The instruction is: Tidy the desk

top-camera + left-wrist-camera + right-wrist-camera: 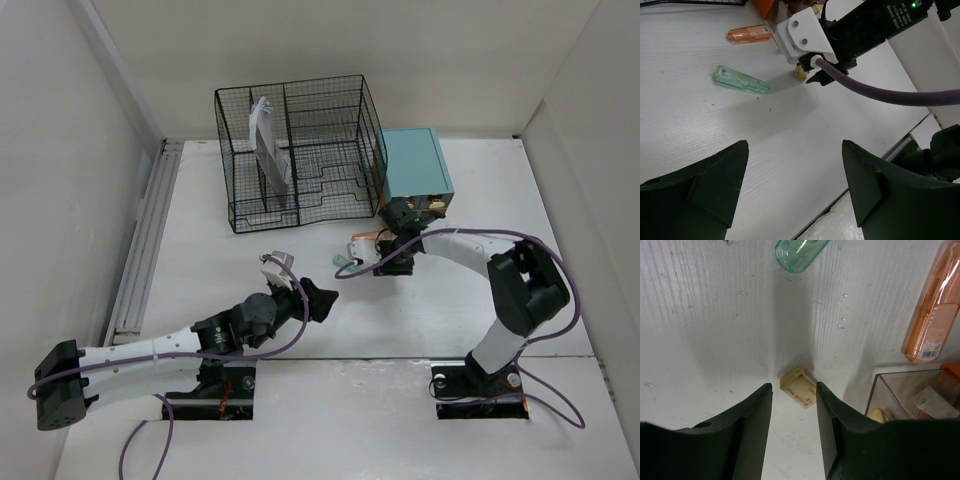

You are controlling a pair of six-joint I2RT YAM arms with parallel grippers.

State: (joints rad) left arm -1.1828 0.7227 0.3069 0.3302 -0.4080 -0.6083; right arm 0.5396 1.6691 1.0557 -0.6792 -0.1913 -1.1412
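Cream-coloured, a small block point(799, 386) lies on the white desk point(705, 325), just between the fingertips of the right pincer point(793, 387). Its jaws stand half apart, and a gap shows at the left side of the block, so it is not gripped. Beyond the tips lies a green clear stick point(800, 251), and to their right an orange stick point(935, 310). The left pincer point(795, 145) hangs wide open over the desk, holding nothing.
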